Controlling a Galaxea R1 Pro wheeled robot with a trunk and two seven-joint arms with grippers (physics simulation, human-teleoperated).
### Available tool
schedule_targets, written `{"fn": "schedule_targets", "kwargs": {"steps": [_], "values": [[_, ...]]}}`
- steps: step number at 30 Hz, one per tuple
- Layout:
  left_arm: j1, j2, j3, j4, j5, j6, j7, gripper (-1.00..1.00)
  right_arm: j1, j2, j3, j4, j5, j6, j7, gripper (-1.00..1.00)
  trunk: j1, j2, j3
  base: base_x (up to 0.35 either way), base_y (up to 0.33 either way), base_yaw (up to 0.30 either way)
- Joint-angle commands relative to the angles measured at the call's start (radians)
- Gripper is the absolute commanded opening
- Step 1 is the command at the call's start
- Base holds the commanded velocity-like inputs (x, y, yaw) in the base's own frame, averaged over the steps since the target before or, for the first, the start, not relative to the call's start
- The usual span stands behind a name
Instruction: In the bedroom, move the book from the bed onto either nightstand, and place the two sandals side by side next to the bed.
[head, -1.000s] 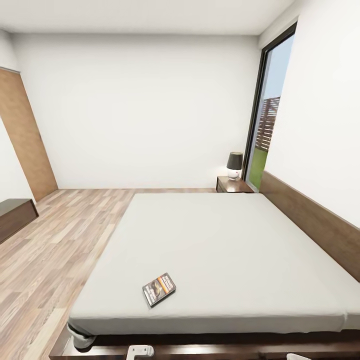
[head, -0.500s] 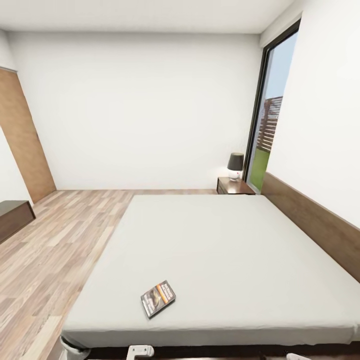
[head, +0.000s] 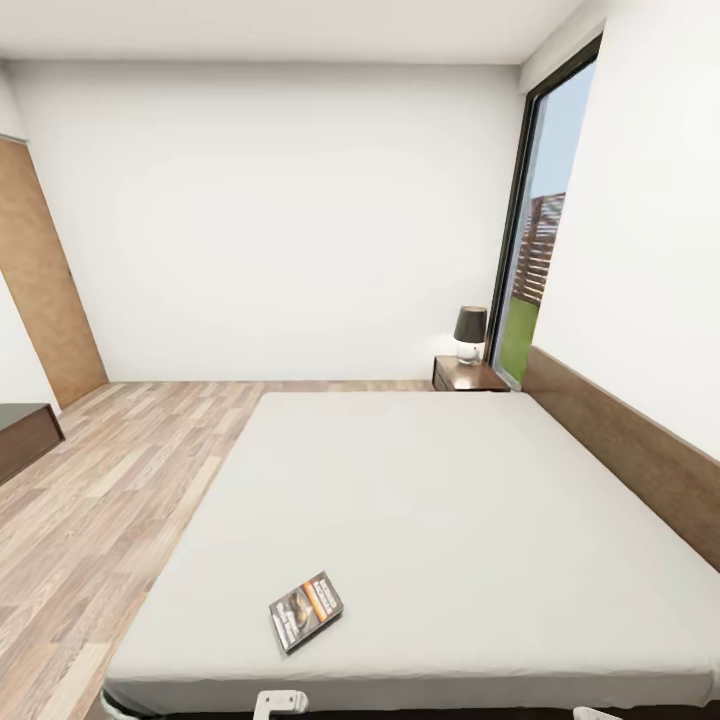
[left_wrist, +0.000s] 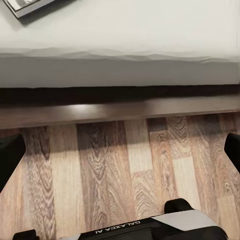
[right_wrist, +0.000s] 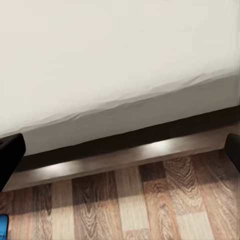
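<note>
Lamp (head: 469, 332), bench (head: 25, 437), wooden door (head: 40, 285)

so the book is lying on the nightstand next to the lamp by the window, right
Not quite. The head view shows the book lying on the bed, near its close edge. The nightstand by the window carries the lamp and no book.

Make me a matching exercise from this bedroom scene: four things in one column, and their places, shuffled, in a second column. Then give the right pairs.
Things:
1. book
2. lamp
3. nightstand
4. headboard

Places:
A. along the wall at the right of the bed
B. on the nightstand
C. lying flat on the mattress, near its close edge
D. in the far corner, beside the window

Pairs: 1-C, 2-B, 3-D, 4-A
</note>
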Motion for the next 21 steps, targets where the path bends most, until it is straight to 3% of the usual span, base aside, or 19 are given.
{"fn": "schedule_targets", "kwargs": {"steps": [1,21], "values": [[0.000,0.000,0.008,-0.001,-0.009,-0.002,-0.002,1.00,0.000,0.000,0.008,0.001,-0.010,-0.003,0.004,1.00,0.000,-0.001,0.000,0.044,-0.041,0.000],[0.000,0.000,0.008,-0.001,-0.009,-0.002,-0.002,1.00,0.000,0.000,0.008,0.002,-0.010,-0.003,0.004,1.00,0.000,-0.001,0.000,0.121,0.022,0.000]]}}
